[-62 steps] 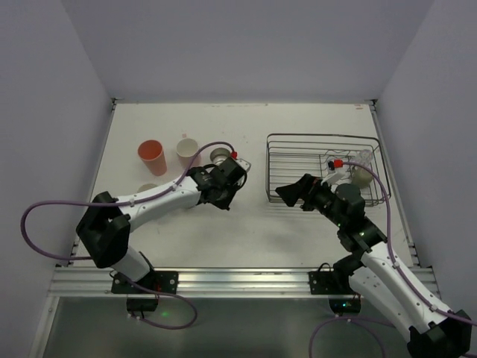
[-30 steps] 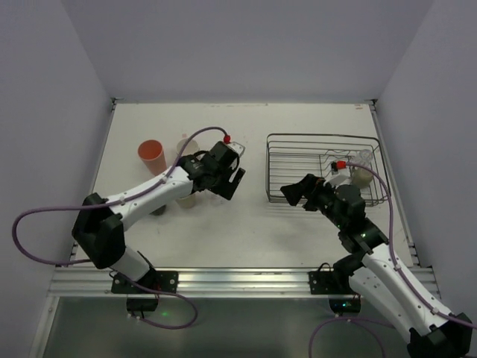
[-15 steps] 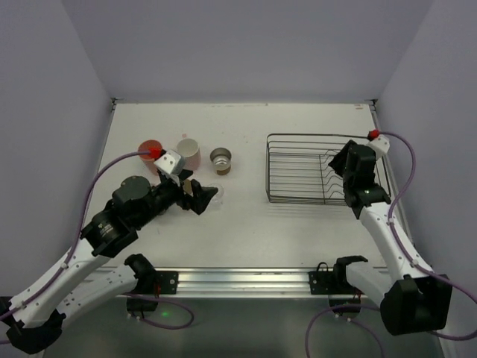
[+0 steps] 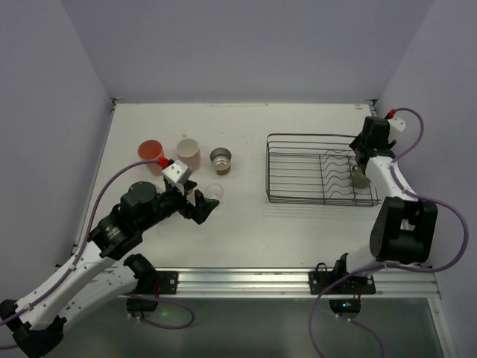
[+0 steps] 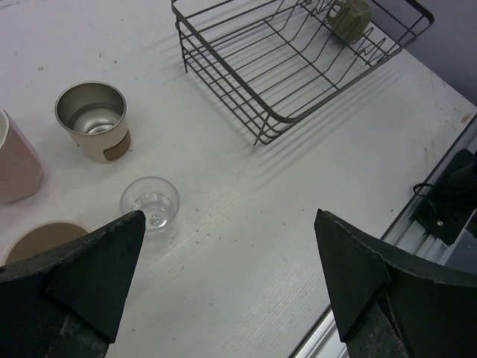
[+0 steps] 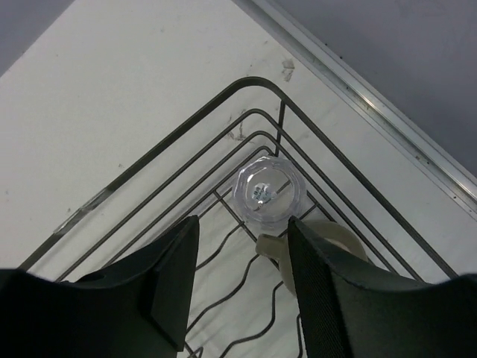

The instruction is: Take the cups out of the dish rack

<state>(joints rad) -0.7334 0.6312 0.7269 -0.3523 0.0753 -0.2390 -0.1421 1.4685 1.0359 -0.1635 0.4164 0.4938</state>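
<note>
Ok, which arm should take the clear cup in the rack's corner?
Right. The right gripper hangs open over that clear cup, beside the olive mug in the dish rack. The left gripper is open over the table, apart from the rack.

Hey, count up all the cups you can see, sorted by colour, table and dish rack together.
Salmon-orange cup: 1
Pale pink cup: 1
Metal cup: 1
Beige cup: 1
Olive-grey mug: 1
Clear cups: 2
Total: 7
</note>
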